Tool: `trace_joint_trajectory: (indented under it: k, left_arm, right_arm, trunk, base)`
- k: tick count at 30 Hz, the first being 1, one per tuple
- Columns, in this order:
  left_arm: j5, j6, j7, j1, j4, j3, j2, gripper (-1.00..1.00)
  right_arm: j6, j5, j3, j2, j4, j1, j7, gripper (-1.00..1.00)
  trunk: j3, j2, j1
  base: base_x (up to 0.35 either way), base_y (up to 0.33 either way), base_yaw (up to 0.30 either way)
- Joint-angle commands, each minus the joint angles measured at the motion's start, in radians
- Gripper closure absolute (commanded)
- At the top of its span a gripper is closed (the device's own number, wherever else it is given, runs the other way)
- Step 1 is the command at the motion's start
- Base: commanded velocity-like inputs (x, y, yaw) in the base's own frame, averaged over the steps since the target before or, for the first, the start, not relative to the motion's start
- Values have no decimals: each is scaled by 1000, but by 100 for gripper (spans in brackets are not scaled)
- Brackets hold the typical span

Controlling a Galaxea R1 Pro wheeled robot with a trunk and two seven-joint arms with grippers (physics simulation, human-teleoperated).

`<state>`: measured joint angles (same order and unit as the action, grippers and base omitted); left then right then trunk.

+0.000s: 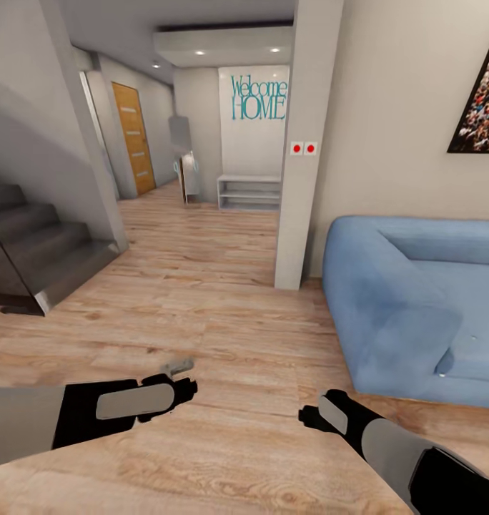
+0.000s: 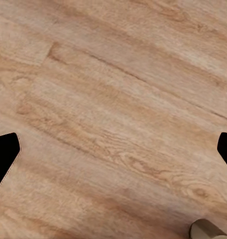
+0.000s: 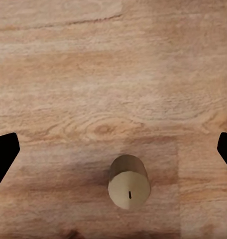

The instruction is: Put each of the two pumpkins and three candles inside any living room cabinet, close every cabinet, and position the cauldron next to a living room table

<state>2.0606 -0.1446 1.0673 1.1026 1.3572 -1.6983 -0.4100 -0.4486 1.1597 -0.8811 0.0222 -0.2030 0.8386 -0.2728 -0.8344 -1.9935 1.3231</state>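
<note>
Short beige-tan cylindrical candle (image 3: 129, 188) is standing upright on the wood plank floor (image 3: 113, 74) under the open right gripper (image 3: 113, 149); probably light, rigid, waxy-slick, so pinching mid-body across the diameter.

Soft even light, slightly blurry renders

Head view: high, facing forward and down across wood floor (image 1: 201, 286) toward hallway and sofa (image 1: 416, 307). Wrist views: near, facing straight down; shared floor planks.
</note>
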Motion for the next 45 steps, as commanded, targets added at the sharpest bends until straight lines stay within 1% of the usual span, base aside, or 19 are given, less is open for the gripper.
trace_joint_trajectory:
  k: [1,3,7,14,17,21,22,23,24,25,26,27,28,29,30,31,33,38,45]
  left_arm:
    - [7,-27,-1,2,1,-21,-1,-100]
    - [8,-44,-1,2,2,-41,-10,-100]
    - [8,-55,-2,2,6,-53,-37,-100]
    - [9,-59,-2,2,9,-57,-45,-100]
    - [8,-61,-1,2,41,-63,-49,-100]
    - [7,-62,-1,2,86,-66,-72,-100]
    - [6,-62,-1,2,103,-67,-84,-100]
    - [4,-64,-12,2,172,-67,-136,-100]
    - [4,-64,-17,2,184,-66,-147,-100]
    - [3,-64,-30,2,207,-65,-168,-100]
    - [3,-64,-39,2,216,-65,-178,-100]
    - [3,-64,-61,2,230,-63,-197,-100]
    - [3,-64,-76,2,236,-63,-206,-100]
    - [3,-63,-110,2,243,-62,-222,-100]
    - [3,-63,-130,2,246,-62,-228,-100]
    - [3,-61,-169,2,249,-62,-238,-100]
    - [3,-60,-223,2,253,-61,-251,-100]
    - [3,-60,-253,2,254,-61,-258,-100]
    - [3,-59,-262,2,255,-63,-260,-100]
  right_arm:
    - [1,9,-7,1,0,0,-8,-100]
    - [16,9,-7,1,4,0,-8,-100]
    - [28,9,-7,-1,6,0,-8,-100]
    - [33,8,-9,-4,7,0,-8,-100]
    - [47,0,-9,-4,7,0,-7,-100]
    - [55,-7,-9,-3,7,0,-6,-100]
    - [57,-8,-9,-3,12,0,-6,-100]
    - [59,-12,-9,-4,32,0,-4,-100]
    - [60,-13,-9,-4,34,0,-4,-100]
    - [60,-13,-9,-5,36,0,-4,-100]
    - [60,-13,-9,-5,37,0,-4,-100]
    - [60,-13,-9,-5,38,0,-4,-100]
    - [60,-13,-9,-5,39,0,-3,-100]
    - [60,-14,-9,-6,39,0,-3,-100]
    - [60,-14,-9,-6,40,0,-3,-100]
    - [60,-14,-9,-6,40,0,-3,-100]
    - [60,-14,-9,-7,40,0,-3,-100]
    - [61,-14,-8,-5,40,0,-3,-100]
    - [70,-14,-7,-4,42,0,-3,-100]
  trunk:
    - [-4,-8,4]
    - [-10,-22,11]
    - [-23,-50,27]
    - [-45,-99,54]
    - [-54,-120,65]
    - [-67,-148,80]
    - [-70,-155,84]
    - [-73,-162,88]
    - [-76,-169,92]
    - [-79,-176,96]
    - [-83,-183,100]
    - [-86,-190,103]
    - [-89,-197,107]
    - [-92,-204,111]
    - [-95,-211,115]
    - [-98,-218,119]
    - [-104,-232,126]
    - [-120,-267,146]
    - [-142,-316,172]
  base:
    - [0,0,0]
    - [-21,0,0]
    - [-198,0,0]
    - [-322,0,0]
    - [-311,0,0]
    - [-120,0,0]
    - [-37,0,0]
    - [-8,0,0]
    - [-6,0,0]
    - [-4,0,0]
    - [-3,0,0]
    - [-2,0,0]
    - [-2,0,0]
    - [-1,0,0]
    - [0,0,0]
    - [0,0,0]
    - [0,0,0]
    - [0,0,0]
    - [0,0,0]
